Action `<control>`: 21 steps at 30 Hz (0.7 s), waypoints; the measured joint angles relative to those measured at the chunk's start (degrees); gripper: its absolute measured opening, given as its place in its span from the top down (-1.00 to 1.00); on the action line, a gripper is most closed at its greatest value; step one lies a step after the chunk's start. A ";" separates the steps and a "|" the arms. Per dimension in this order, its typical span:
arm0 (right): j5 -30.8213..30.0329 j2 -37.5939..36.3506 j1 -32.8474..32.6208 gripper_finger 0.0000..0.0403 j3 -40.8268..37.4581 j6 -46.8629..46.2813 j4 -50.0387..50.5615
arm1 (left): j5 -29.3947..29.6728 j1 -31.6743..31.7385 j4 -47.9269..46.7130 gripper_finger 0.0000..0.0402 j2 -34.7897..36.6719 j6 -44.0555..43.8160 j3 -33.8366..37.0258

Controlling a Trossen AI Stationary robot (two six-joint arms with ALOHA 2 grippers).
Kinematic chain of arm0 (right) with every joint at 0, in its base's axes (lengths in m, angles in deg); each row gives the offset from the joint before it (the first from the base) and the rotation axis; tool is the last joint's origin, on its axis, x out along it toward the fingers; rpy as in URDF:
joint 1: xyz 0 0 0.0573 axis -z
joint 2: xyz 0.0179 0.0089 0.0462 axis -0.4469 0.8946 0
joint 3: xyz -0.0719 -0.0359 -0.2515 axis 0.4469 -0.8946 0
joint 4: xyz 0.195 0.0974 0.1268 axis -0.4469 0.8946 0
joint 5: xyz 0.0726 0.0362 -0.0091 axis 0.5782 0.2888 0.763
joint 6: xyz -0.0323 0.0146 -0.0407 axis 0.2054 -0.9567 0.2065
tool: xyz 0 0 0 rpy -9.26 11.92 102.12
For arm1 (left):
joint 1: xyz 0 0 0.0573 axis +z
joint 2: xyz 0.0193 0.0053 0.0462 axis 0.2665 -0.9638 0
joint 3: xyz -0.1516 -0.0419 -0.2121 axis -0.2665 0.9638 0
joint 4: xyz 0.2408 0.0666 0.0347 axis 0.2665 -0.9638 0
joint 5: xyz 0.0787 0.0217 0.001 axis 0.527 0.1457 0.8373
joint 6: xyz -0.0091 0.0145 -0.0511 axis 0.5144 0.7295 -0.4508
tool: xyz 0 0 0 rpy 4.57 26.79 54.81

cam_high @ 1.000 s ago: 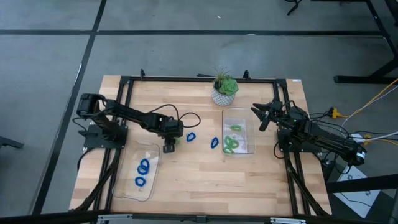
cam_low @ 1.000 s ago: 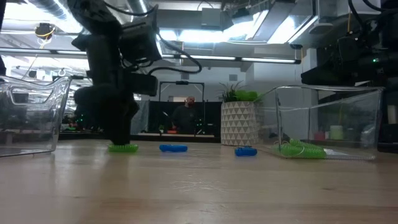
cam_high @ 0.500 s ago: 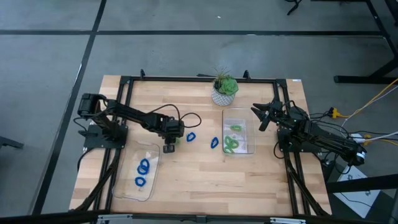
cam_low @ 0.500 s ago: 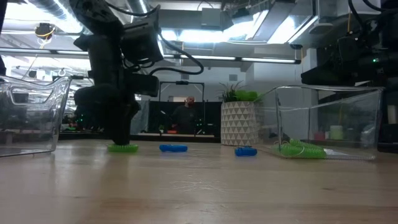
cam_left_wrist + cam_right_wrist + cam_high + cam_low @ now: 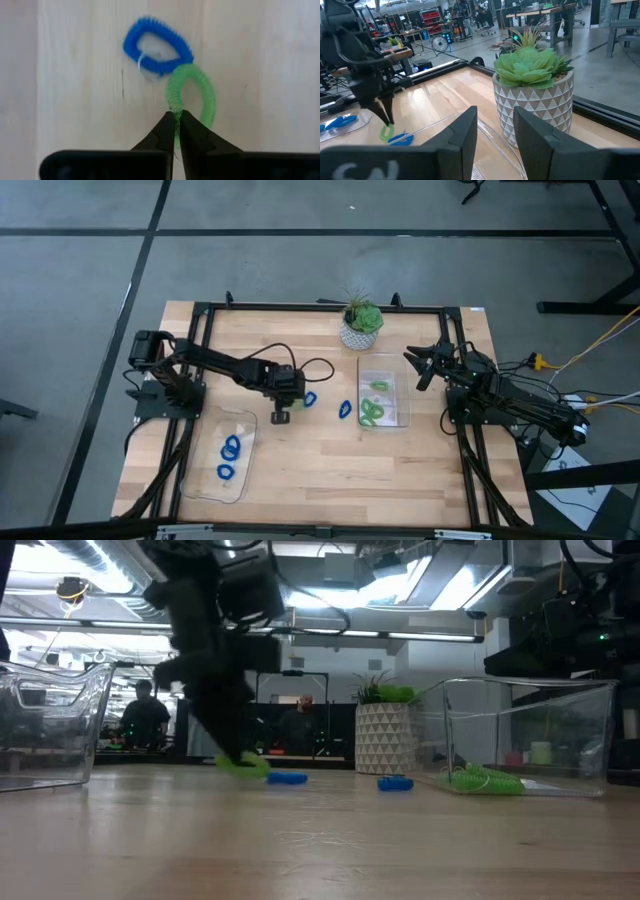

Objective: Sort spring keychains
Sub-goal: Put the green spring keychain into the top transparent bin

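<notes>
While three bright blue coiled plastic keychains [image 5: 229,457] already lie in the clear plastic tray [image 5: 241,424] near the tabletop's left front corner and several light green coils [image 5: 375,409] in the clear tray [image 5: 401,395] right of centre, sorting looks roughly half done.

The left gripper [image 5: 177,123], mid-tabletop, has its fingers pinched on a light green coiled loop [image 5: 192,97], springy and oval, touching a loose blue coil [image 5: 156,46]. Another blue coil [image 5: 344,410] waits nearby.

The right gripper [image 5: 420,366] idles near the right edge, fingers partly apart.

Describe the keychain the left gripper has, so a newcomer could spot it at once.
Start at the potted plant on the table's far edge, then look toward the left gripper mid-table. Pinched in its shut fingertips is a light green keychain, beside a loose blue keychain; it alone is held.
</notes>
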 joint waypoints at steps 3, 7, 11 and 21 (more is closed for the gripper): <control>-0.01 -0.01 0.00 0.37 0.00 0.00 -0.01 | 0.02 0.06 0.64 0.96 0.00 1.19 -2.14; 0.00 -0.01 0.02 0.37 0.00 0.00 0.00 | 0.02 0.76 0.60 0.97 0.02 2.36 -5.51; 0.00 -0.02 0.00 0.37 0.00 0.00 0.00 | 0.07 2.00 0.59 0.97 0.03 3.17 -9.30; -0.02 -0.01 0.01 0.37 0.00 0.00 -0.01 | 0.09 4.22 0.65 0.96 0.09 5.31 -18.95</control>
